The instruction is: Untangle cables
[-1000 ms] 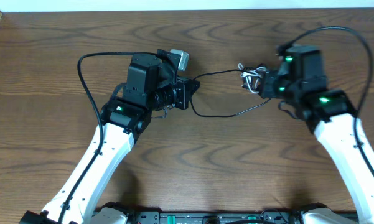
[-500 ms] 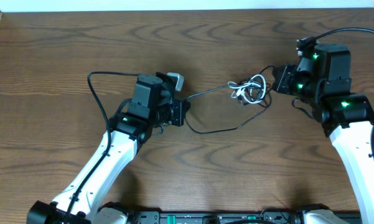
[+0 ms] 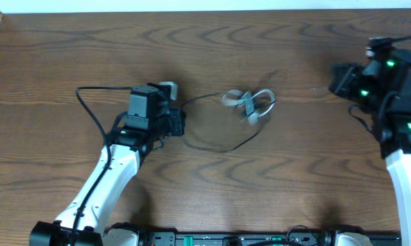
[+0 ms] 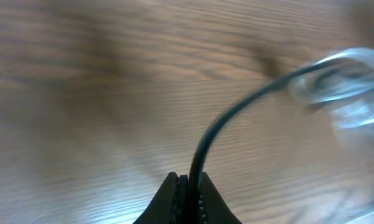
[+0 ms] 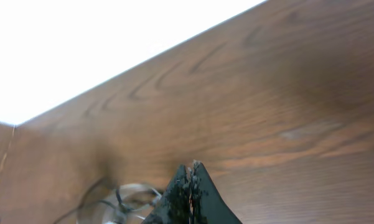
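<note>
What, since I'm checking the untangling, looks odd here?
The white cable coil mid-table is motion-blurred and tangled with the black cable pinched in the left fingers; the right fingers are shut on nothing.

Overhead straight down, left wrist view low, close, right wrist view higher, looking across the table (sharing cables (image 3: pixel 248 104))

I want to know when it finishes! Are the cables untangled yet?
Not yet. Nothing looks finished: the white cable sits in a looped clump, the black cable running into it. In hand: the left gripper is shut on the black cable; the right gripper is shut, empty, apart from the clump. Left: pulling them apart.
</note>
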Controlling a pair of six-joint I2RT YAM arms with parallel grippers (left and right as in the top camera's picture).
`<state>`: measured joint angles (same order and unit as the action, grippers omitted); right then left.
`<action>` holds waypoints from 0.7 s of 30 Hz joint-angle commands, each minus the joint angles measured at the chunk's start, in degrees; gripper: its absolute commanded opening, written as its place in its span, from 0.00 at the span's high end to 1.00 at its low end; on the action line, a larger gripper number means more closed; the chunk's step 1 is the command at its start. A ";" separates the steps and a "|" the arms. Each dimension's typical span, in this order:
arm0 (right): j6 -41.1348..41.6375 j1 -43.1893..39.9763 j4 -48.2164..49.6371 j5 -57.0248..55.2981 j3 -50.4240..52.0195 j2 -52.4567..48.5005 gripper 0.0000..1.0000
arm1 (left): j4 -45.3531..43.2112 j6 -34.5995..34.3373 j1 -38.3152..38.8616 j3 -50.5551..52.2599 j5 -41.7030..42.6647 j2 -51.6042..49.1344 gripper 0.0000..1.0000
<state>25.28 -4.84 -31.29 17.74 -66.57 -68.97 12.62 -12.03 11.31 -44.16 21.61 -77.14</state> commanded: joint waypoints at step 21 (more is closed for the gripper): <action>-8.20 0.85 -7.69 10.91 -0.17 -4.55 0.56 | -7.98 -3.13 -3.45 0.81 11.54 0.07 0.92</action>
<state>19.35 -7.18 -38.39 27.00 -66.57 -71.79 5.69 -13.98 7.97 -43.55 28.53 -77.14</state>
